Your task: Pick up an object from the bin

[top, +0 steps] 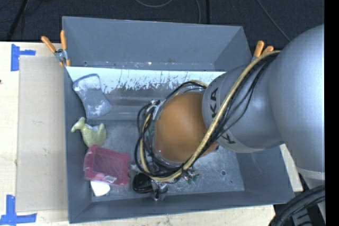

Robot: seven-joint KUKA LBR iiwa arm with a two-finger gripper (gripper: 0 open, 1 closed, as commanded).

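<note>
My gripper point(157, 189) is low in the bin's front middle, mostly hidden under the arm's orange cover. A dark rounded thing point(140, 182) lies right against its left side; whether it is held cannot be made out. Just left of that lies a flat pink-red translucent box point(107, 165), with a small white piece point(99, 188) at its front edge. A small greenish bit point(191, 178) peeks out to the gripper's right.
A pale yellow-green duck-shaped toy point(91, 133) lies by the left wall. A clear crumpled plastic piece point(92, 95) sits in the back left corner. The arm and its cables cover the bin's middle and right.
</note>
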